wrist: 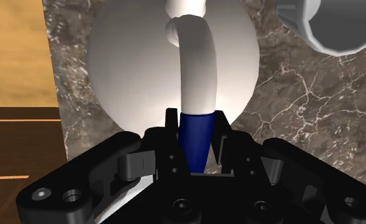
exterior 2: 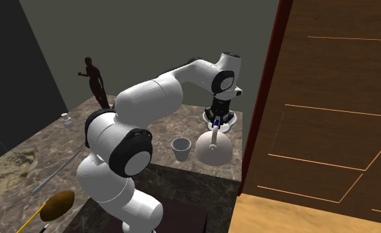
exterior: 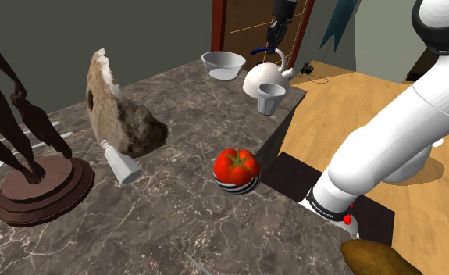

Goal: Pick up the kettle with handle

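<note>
The hand (wrist: 196, 121) hides the end of the blue grip (wrist: 196, 139) on the kettle (wrist: 130, 70).

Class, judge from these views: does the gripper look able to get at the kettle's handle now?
Probably yes: the gripper sits over the handle, fingers clasping its blue grip; the cup stands clear.
</note>
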Available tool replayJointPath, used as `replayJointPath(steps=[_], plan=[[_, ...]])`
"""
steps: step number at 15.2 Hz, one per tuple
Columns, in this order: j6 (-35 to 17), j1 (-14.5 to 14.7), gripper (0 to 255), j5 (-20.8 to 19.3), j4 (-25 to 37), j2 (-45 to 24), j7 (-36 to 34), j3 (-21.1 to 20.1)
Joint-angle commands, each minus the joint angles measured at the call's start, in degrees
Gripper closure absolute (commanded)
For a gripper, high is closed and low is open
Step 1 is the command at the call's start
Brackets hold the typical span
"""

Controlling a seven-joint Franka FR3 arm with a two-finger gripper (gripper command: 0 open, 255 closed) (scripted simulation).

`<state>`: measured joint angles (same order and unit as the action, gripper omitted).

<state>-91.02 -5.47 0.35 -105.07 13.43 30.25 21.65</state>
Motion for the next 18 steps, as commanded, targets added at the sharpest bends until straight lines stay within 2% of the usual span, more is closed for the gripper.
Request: replayJointPath(steps=[1, 7, 18], plan=[[-0.04, 0.0, 255, 0.0, -0.05, -0.01, 0.0, 0.01], [0.02, 0.0, 255, 0.01, 0.04, -0.04, -0.01, 0.0], [8.87, 0.2, 255, 0.95, 11.46, -2.8, 0.14, 0.32]])
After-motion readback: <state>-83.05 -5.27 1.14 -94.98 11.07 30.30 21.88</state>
